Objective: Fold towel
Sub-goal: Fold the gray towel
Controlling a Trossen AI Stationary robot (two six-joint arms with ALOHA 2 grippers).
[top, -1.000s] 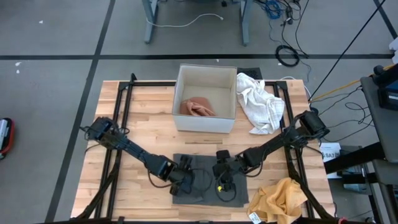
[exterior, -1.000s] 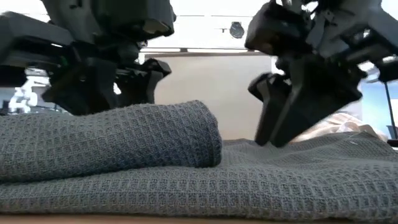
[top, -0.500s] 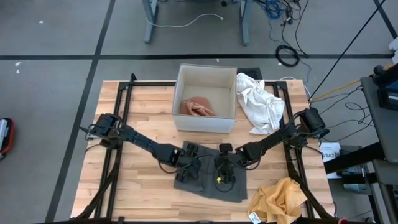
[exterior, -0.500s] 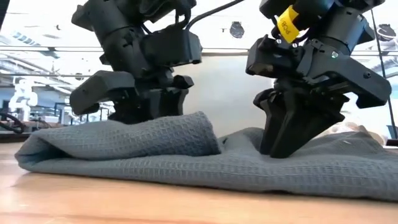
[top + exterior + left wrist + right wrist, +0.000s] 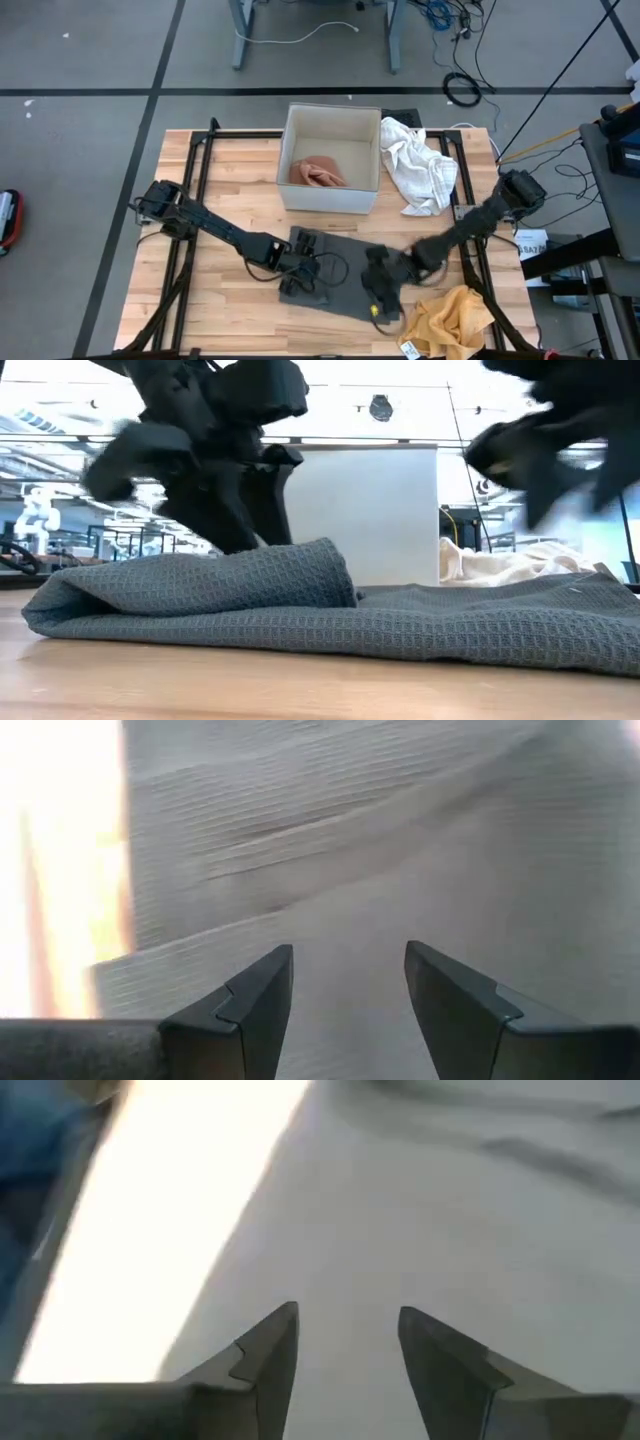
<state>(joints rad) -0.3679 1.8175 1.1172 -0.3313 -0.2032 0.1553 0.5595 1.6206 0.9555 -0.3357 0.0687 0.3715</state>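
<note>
A grey waffle-weave towel (image 5: 340, 262) lies on the near middle of the wooden table, with its left part folded over itself in a thick rounded fold (image 5: 300, 575). My left gripper (image 5: 300, 272) is open over that folded left part, low behind the fold in the low view (image 5: 235, 510); its wrist view shows the weave between the fingers (image 5: 348, 990). My right gripper (image 5: 378, 292) is open above the towel's right near part, lifted clear and blurred in the low view (image 5: 540, 455). Grey cloth fills most of the right wrist view (image 5: 450, 1200). My left gripper stands with open fingers (image 5: 250, 500) slanting down at the top of the towel's fold from the far left side. The fold hides the fingertips, so I cannot tell whether they touch the cloth.
A white box (image 5: 333, 195) with a pink cloth (image 5: 318, 172) inside stands beyond the towel. A white cloth (image 5: 420, 165) lies to the box's right, and a yellow cloth (image 5: 455, 318) at the near right corner. Bare wood (image 5: 225, 310) shows left of the towel.
The towel has slid a little away from the table's near edge, keeping its fold. My right gripper has then risen off the towel and swung toward the near right. My left gripper has tipped and lifted slightly over the fold.
</note>
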